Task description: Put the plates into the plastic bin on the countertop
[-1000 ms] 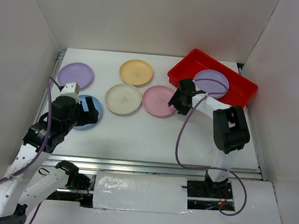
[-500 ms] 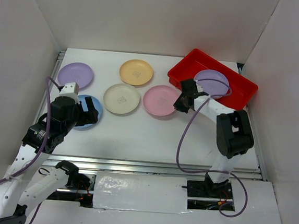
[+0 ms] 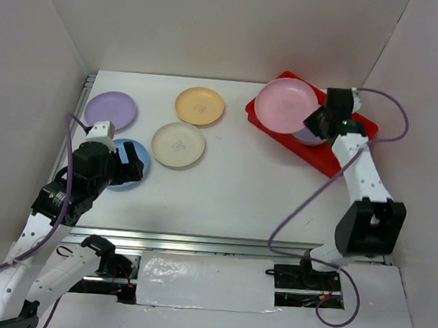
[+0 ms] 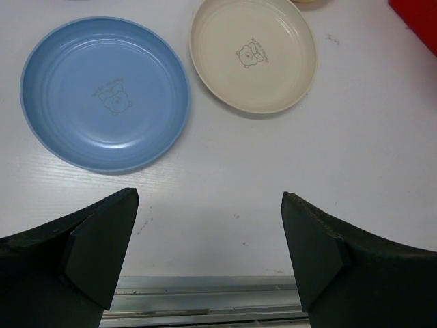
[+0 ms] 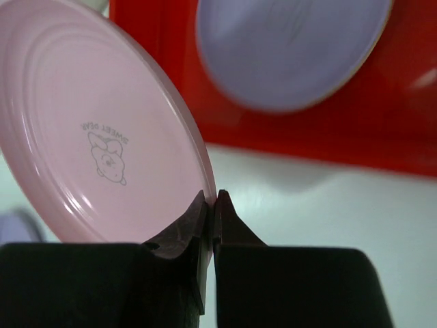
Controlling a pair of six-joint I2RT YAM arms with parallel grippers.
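The white table (image 3: 239,196) carries all items and is enclosed by white walls. The red bin (image 3: 316,153) sits at the far right of the table, set at an angle to the table edges. One lilac plate (image 5: 293,48) lies flat inside the bin.

The pink plate (image 3: 285,105) is held tilted above the left end of the bin, with its printed face turned upward, and partly covers the lilac plate in the overhead view.

Four plates lie on the left half of the table: a second lilac plate (image 3: 110,109) at the far left, a yellow-orange plate (image 3: 199,105), a cream plate (image 3: 178,144), and a blue plate (image 4: 106,92) just beside the cream one.

The right tool (image 5: 213,205) is clamped on the rim of the pink plate. The left tool (image 4: 208,201) hangs above bare table on the near side of the blue plate, its fingers wide apart and holding nothing.
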